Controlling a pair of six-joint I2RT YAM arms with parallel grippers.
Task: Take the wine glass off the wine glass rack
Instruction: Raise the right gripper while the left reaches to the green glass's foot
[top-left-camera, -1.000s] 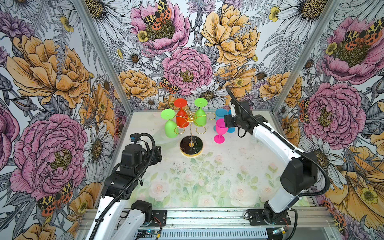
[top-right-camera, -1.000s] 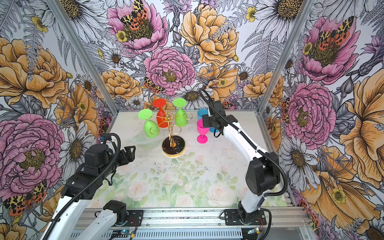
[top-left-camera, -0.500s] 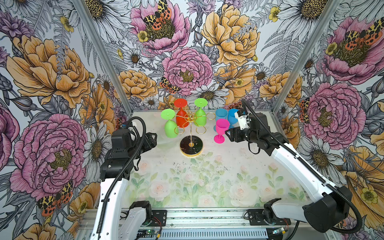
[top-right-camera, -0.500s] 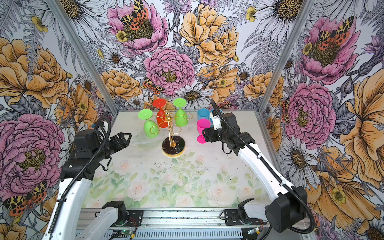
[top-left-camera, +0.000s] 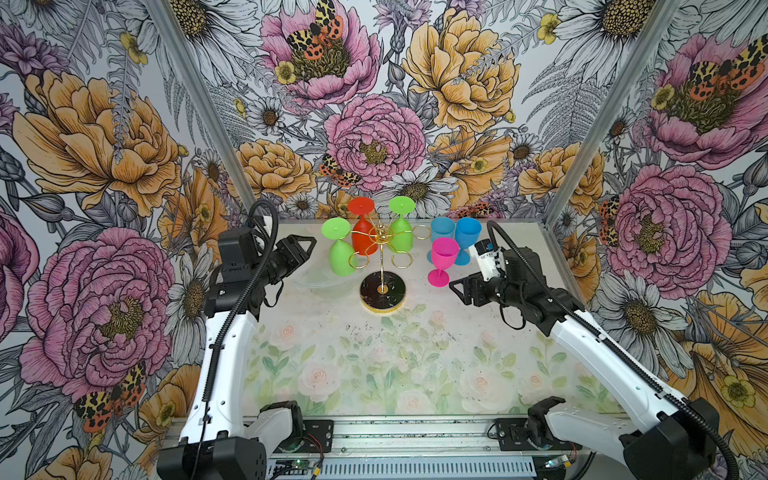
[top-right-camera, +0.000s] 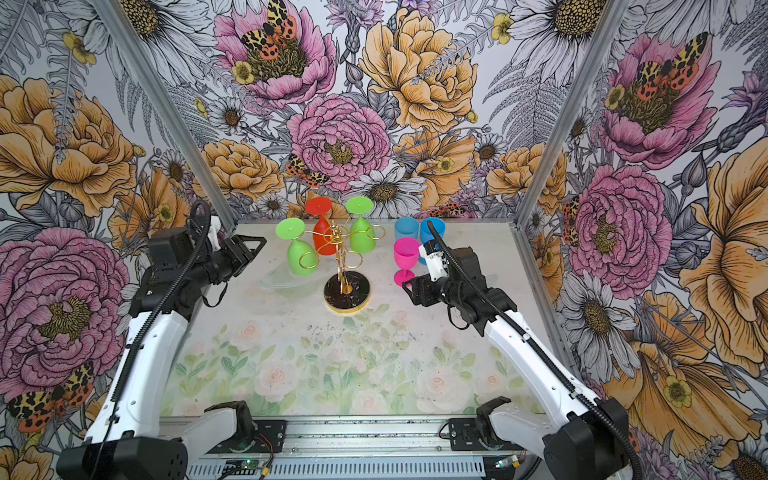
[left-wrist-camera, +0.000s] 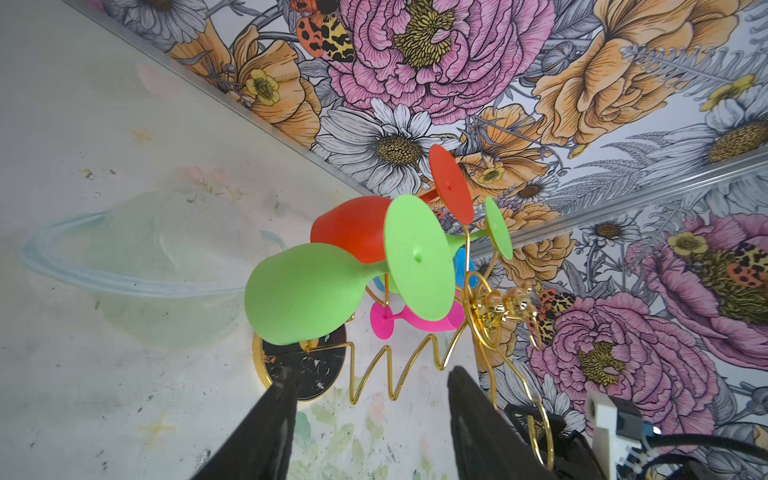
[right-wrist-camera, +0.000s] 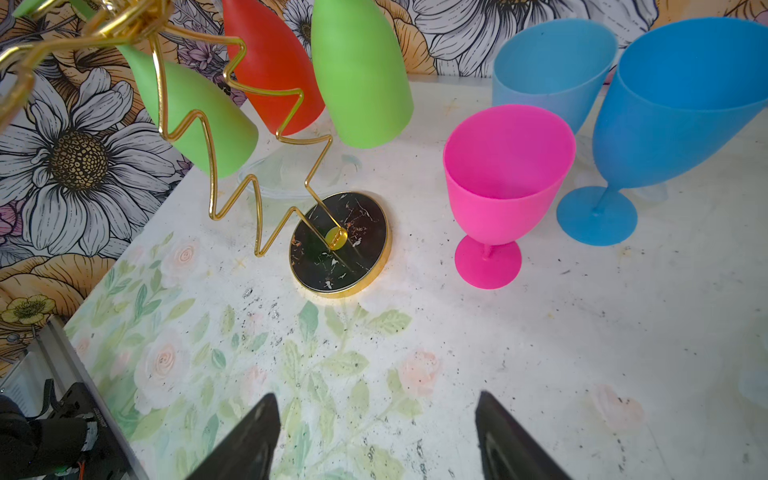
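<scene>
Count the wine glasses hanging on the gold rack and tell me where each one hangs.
3. A green glass hangs at the left of the wine glass rack; a red glass behind the post; a second green glass back right. None seems hidden.

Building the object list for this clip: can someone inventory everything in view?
wine glass rack: 1, gold wire, black base, back-centre of table
green wine glasses: 2, green, hung inverted on rack
red wine glass: 1, red, hung inverted on rack
pink wine glass: 1, pink, upright right of rack
blue wine glasses: 2, blue, upright behind pink
table: 1, pale floral
left gripper: 1, black, open, beside green glass
right gripper: 1, black, open, beside pink glass
</scene>
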